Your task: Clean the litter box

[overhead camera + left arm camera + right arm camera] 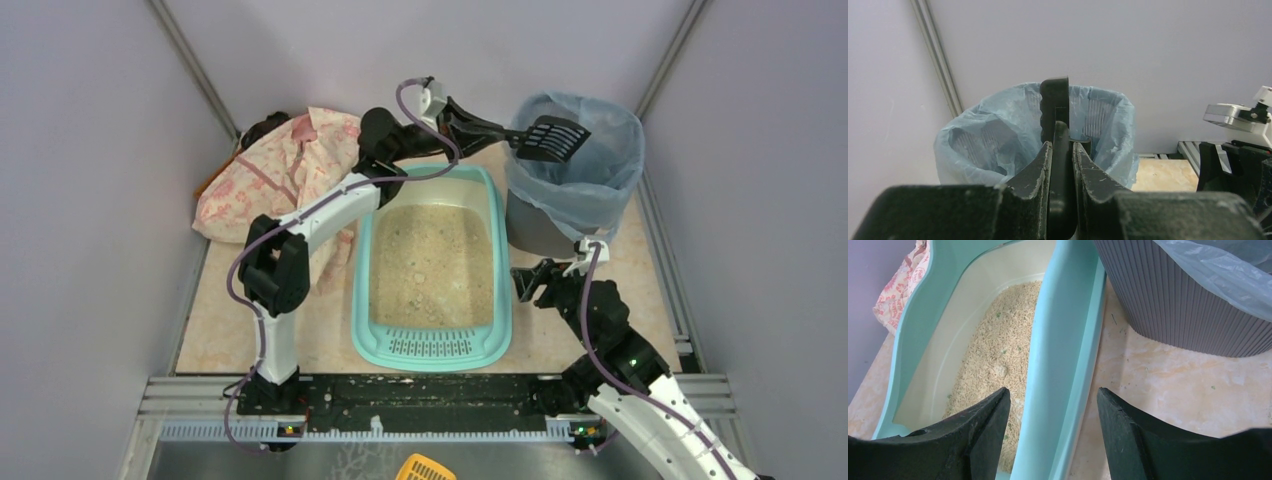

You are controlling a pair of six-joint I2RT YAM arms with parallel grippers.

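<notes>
The turquoise litter box (365, 260) lies mid-table with beige litter and a slotted grille at its near end. Its right rim (1068, 340) shows in the right wrist view. My left gripper (478, 126) is shut on the handle of a black slotted scoop (553, 139), held over the grey bin lined with a blue bag (574, 190). In the left wrist view the scoop (1055, 107) stands on edge between my shut fingers (1037, 172), over the bag (973, 145). My right gripper (528, 281) is open and empty, its fingers (988, 422) just right of the box's right rim, pointing towards it.
A pink patterned cloth (285, 175) lies at the back left beside the box. The grey ribbed bin (1178, 305) stands just right of the box. Grey walls close in both sides and the back. A yellow object (424, 468) shows at the bottom edge.
</notes>
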